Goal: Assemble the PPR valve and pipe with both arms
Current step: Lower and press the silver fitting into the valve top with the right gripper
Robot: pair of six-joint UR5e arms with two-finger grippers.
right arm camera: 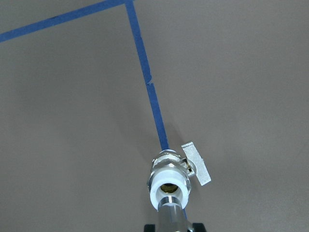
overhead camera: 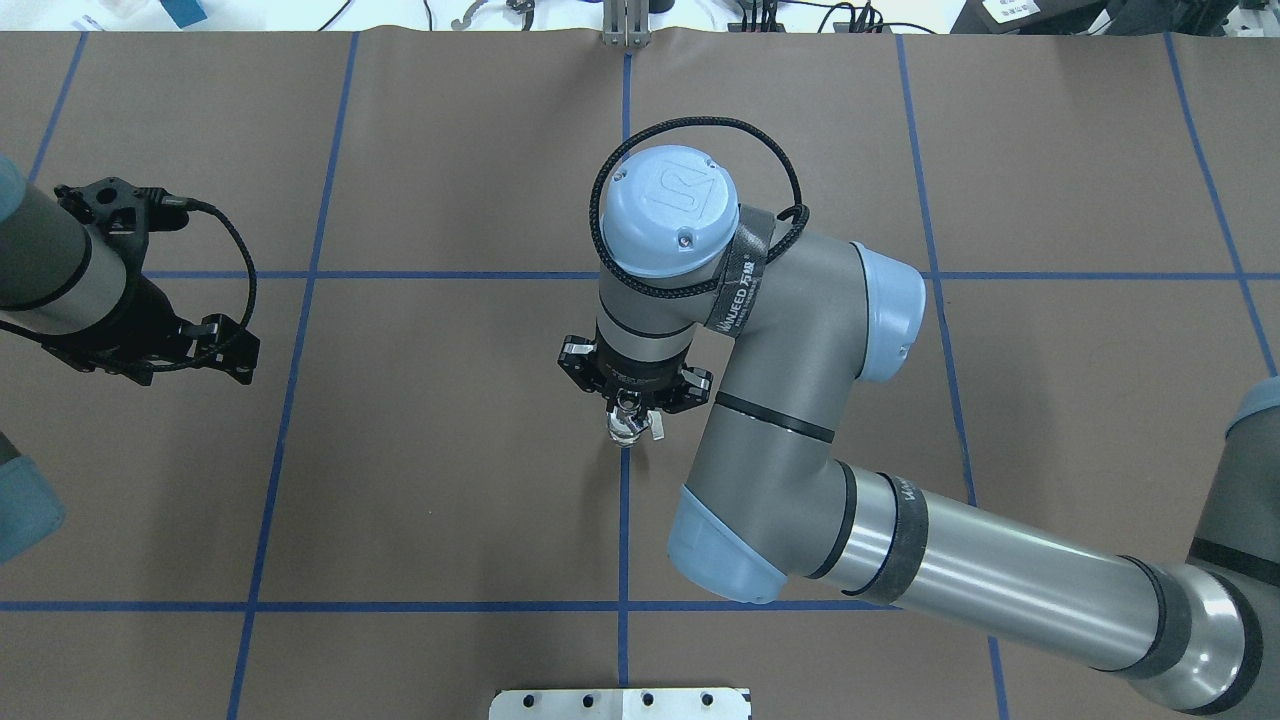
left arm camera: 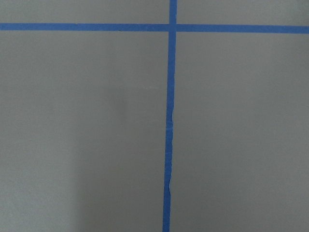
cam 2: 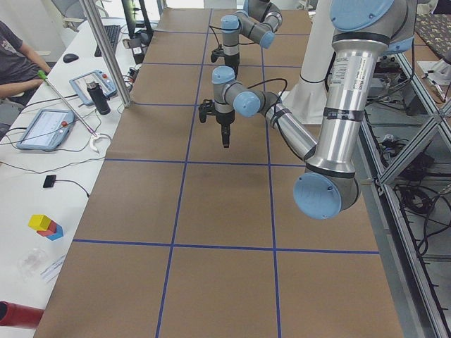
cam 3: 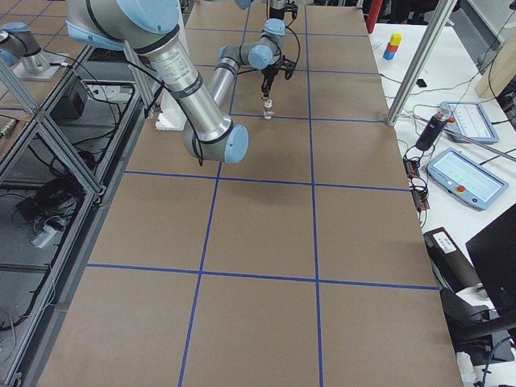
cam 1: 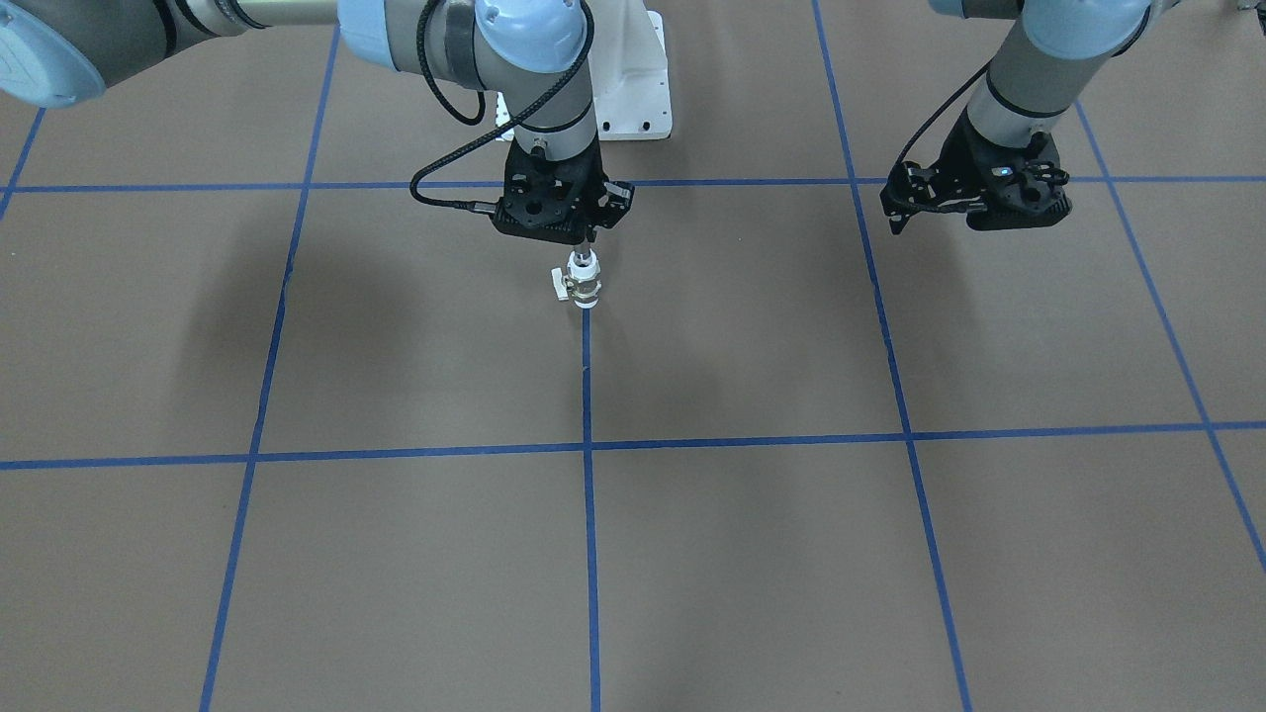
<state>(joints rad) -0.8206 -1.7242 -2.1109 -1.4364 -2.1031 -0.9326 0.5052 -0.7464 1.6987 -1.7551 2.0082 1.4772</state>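
Note:
The PPR valve stands upright on a blue tape line at the table's middle, white ends up and down, with its small handle out to one side. It also shows in the overhead view and the right wrist view. My right gripper hangs straight above the valve, shut on the thin silver pipe. The pipe's lower end sits at the valve's open top. My left gripper hovers apart over bare table with nothing near it. Its fingers are hidden, so I cannot tell whether it is open.
The white bolted pedestal stands behind the right gripper. Blue tape lines grid the brown table. A side desk with tablets and a seated person lies beyond the far edge. A metal post stands at that edge.

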